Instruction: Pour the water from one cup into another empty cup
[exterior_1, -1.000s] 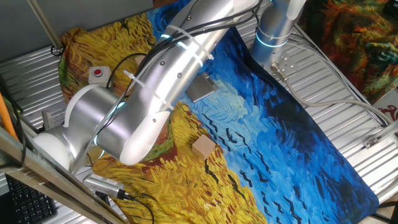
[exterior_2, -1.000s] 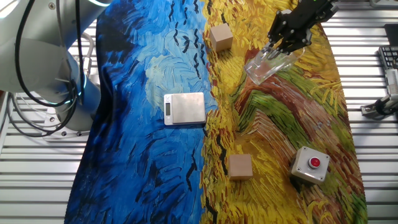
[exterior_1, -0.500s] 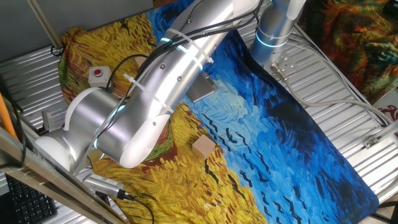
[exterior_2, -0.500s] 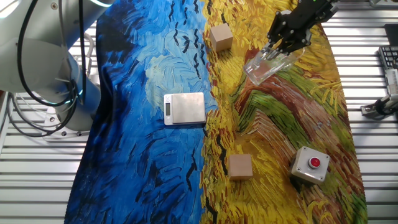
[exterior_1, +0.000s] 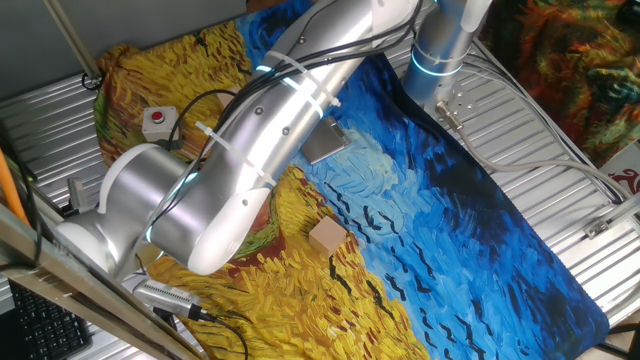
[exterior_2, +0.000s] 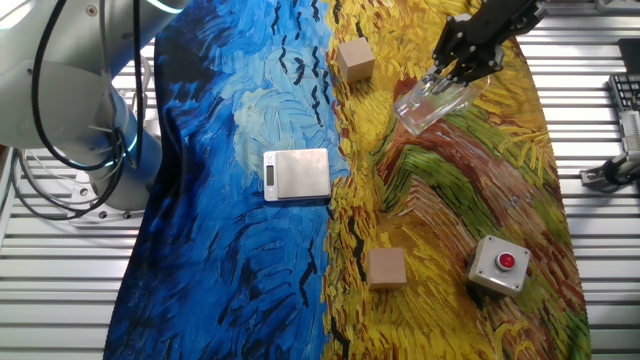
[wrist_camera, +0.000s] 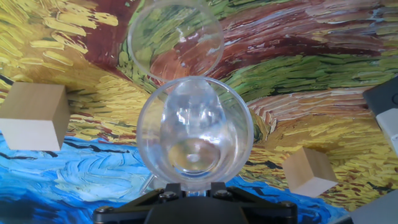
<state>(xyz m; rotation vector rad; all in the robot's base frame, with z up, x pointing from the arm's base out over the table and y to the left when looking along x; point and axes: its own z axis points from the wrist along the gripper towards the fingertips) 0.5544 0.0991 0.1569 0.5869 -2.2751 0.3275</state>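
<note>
2 black fingers of the hand (exterior_2: 445, 82) clamp the large clear wide-rimmed tumbler (exterior_2: 431, 105), which is tipped steeply above the counter's yellow painted cloth (exterior_2: 470, 190). In the hand view its rim (wrist_camera: 194, 134) faces outward, with colourless water (wrist_camera: 193, 154) glinting inside, and the smaller clear cup (wrist_camera: 176, 38) sits just beyond it. 2 wooden cubes (wrist_camera: 34, 116) (wrist_camera: 309, 172) lie to either side.
</note>
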